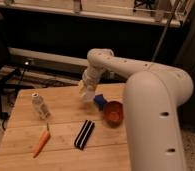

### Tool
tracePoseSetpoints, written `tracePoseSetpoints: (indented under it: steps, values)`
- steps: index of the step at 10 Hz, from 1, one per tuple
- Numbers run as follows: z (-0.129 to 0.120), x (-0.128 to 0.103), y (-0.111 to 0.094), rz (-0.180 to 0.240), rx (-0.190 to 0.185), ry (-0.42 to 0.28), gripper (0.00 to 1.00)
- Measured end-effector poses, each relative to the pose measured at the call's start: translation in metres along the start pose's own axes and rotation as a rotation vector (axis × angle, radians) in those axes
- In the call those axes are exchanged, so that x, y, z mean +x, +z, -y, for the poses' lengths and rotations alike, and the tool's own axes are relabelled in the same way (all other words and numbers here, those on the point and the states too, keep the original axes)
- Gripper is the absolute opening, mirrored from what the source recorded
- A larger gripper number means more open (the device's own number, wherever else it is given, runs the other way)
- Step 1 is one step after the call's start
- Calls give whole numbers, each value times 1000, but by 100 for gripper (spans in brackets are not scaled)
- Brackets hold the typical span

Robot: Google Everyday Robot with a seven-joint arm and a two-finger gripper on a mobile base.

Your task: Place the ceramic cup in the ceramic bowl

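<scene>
— While the arm (151,100) bends over the desk (61,125), where is the gripper (87,91)?
— It hangs over the far half of the desk, just left of a small blue object (100,101).
— And the cup?
— A pale white shape at the gripper's tip looks like the cup (85,97). Whether it is clamped there or not, I cannot tell.
— The bowl?
— The bowl (113,112) sits on the desk just right of the blue object. A bottle (39,106) stands at the left, a carrot (41,143) lies nearer the front, and a black bar (84,134) lies between carrot and bowl.
</scene>
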Motion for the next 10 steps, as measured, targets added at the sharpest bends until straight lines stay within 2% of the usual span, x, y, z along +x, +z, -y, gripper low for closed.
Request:
tracePoseSetpoints:
  steps: [3,5,7,10]
  values:
    - [-21,-31,-29,-22,2,-12,0]
    - [-40,-52,-41,-27,-24,0,0]
    - [-58,-70,-43,-44,-55,6,0]
    - [-77,-82,-38,-127,-93,-10,0]
